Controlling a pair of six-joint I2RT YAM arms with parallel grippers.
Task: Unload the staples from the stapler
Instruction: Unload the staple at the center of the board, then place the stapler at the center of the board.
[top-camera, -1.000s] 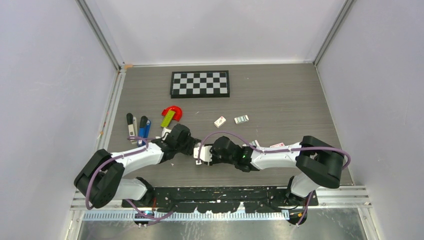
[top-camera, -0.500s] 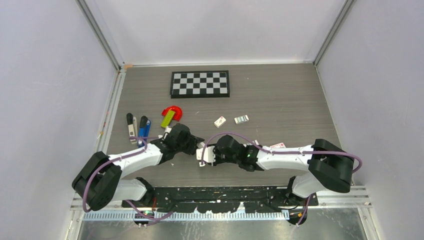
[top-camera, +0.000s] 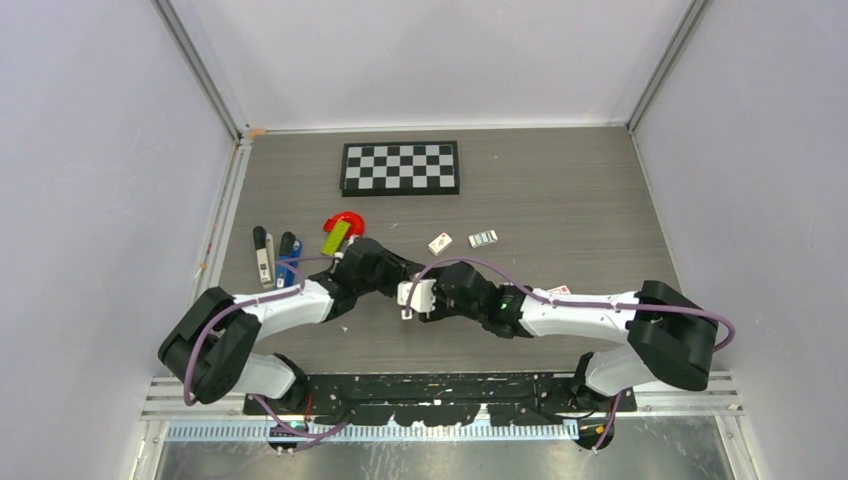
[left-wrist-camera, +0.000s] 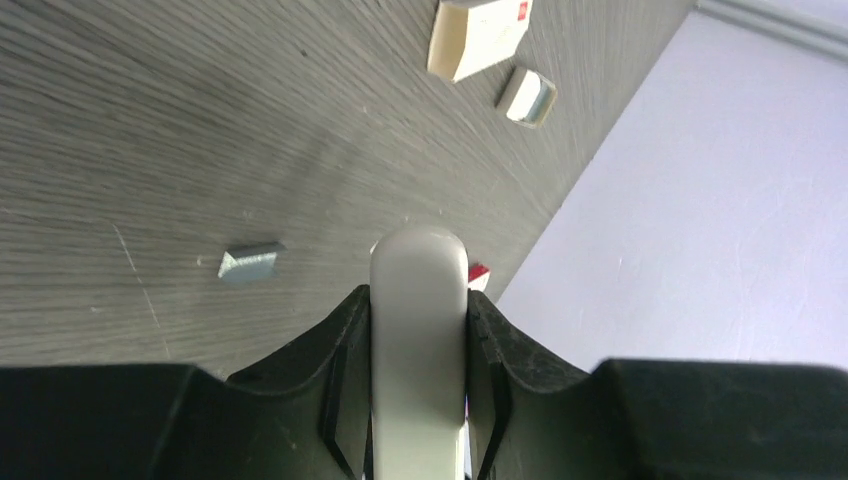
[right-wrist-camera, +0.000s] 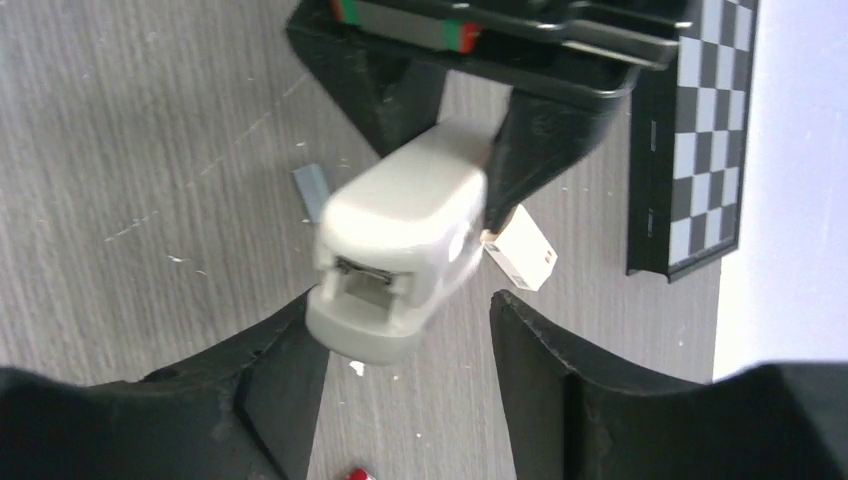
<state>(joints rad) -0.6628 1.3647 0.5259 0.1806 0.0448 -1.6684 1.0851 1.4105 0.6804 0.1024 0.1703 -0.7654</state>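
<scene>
Stapler (top-camera: 414, 297), pale grey, sits above the worktop (top-camera: 560, 200) near its middle, clamped in the left gripper (left-wrist-camera: 418, 310). Right gripper (right-wrist-camera: 400, 312) spreads wide around its front end. Staples (left-wrist-camera: 250, 263) lie beneath.

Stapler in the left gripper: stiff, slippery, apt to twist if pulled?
Probably stiff: the stapler looks like a hard moulded shell. Its smooth rounded skin may slip or pivot, since the left gripper pinches only its sides. Likely light: that one pinch holds it, the right gripper open.
</scene>
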